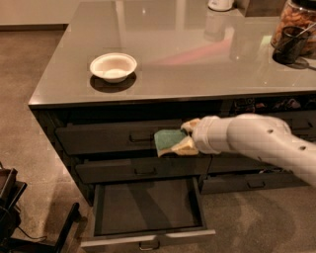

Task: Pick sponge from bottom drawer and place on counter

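My gripper (183, 137) is shut on the sponge (167, 141), green top facing left with a pale yellow layer below. It holds the sponge in the air in front of the upper drawer fronts, above the open bottom drawer (148, 207) and just below the counter (197, 54) edge. The white arm reaches in from the right. The bottom drawer is pulled out, with a flat, dark interior and a light front edge with a small handle.
A white bowl (113, 66) sits on the counter's left part. A dark cup (288, 44) and a jar (301, 20) stand at the far right, a white object (220, 4) at the back. Black equipment (10, 207) stands on the floor at left.
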Motion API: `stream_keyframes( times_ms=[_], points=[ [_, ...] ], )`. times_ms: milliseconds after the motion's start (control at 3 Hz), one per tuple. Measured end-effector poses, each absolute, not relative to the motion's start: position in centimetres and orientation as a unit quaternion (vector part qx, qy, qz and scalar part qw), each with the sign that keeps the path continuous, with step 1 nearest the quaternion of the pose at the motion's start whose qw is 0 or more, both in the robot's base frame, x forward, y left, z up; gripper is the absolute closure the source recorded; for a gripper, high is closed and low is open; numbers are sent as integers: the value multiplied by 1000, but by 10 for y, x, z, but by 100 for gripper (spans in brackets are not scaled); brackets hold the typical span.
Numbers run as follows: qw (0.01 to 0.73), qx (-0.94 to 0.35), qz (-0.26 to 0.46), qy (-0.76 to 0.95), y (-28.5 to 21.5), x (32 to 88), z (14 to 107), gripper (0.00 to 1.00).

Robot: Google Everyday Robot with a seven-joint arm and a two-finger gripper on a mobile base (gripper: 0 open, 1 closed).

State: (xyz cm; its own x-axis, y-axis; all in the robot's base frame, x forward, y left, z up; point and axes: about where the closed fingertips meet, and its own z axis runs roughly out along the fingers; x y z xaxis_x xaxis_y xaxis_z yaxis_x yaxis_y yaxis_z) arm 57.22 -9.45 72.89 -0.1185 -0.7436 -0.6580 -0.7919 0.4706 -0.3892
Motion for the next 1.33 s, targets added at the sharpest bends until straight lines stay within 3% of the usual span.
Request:
stream_keyframes(
  times_ms=[667, 1333],
  points=[
    [444, -490, -62, 748, -95, 563, 902, 100],
    [474, -455, -68, 751, -106, 596, 922, 100]
  ],
)
